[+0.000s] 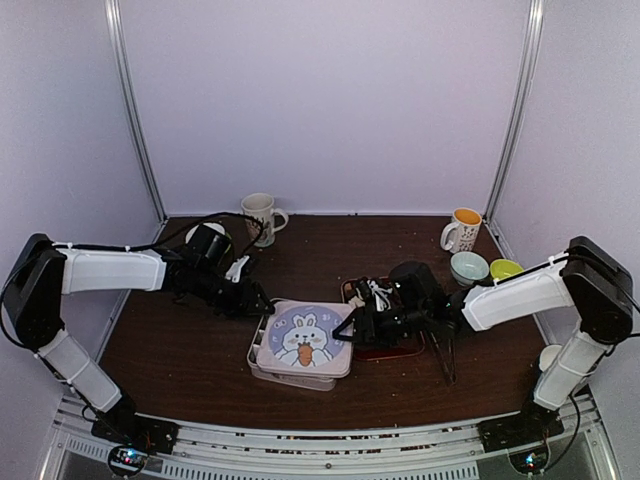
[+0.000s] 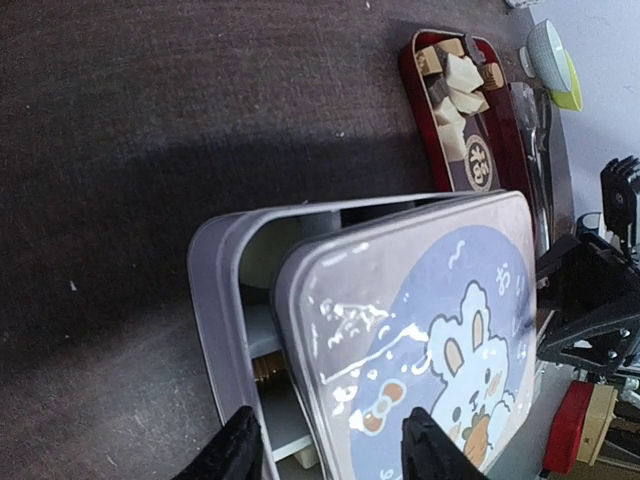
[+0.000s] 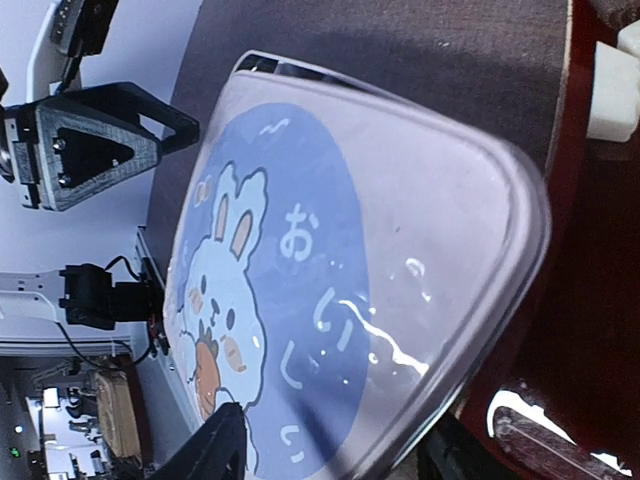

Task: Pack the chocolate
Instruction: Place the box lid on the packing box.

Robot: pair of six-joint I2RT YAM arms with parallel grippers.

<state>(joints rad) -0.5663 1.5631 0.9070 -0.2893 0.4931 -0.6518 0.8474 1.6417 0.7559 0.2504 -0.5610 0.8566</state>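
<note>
Where the overhead camera looks down on the dark table [image 1: 200, 350], the left arm reaches in from the left with its forearm nearly level, and the left gripper [image 1: 255, 300] sits at the far-left corner of the tin [image 1: 290, 380]. The right arm stretches in from the right, elbow raised at the table's edge, and the right gripper [image 1: 350, 325] is at the right edge of the bunny lid [image 1: 305, 340], which lies on the tin. Just behind that gripper is the dark-red tray [image 1: 400, 352], with the metal tongs [image 1: 443, 358] beside it to the right. From the left wrist, the lid [image 2: 420, 330] sits askew, leaving a strip of the tin [image 2: 215, 300] uncovered. The left gripper [image 2: 330, 450] has its fingers [image 2: 240, 450] apart, one by the tin's wall and one over the lid; whether they press on either cannot be told. The chocolate [image 2: 460, 80], tan and cream pieces, lies in the tray [image 2: 412, 75] well beyond the tin, with the tongs [image 2: 535, 130] alongside. The other gripper [image 2: 590, 300] faces in at the lid's far edge. From the right wrist, the right gripper [image 3: 330, 450] is spread, one finger [image 3: 225, 440] over the lid's [image 3: 400, 200] face and the other past its rim, pinching nothing. A cream piece [image 3: 612, 90] rests in the tray [image 3: 590, 300] beyond the lid's corner.
</note>
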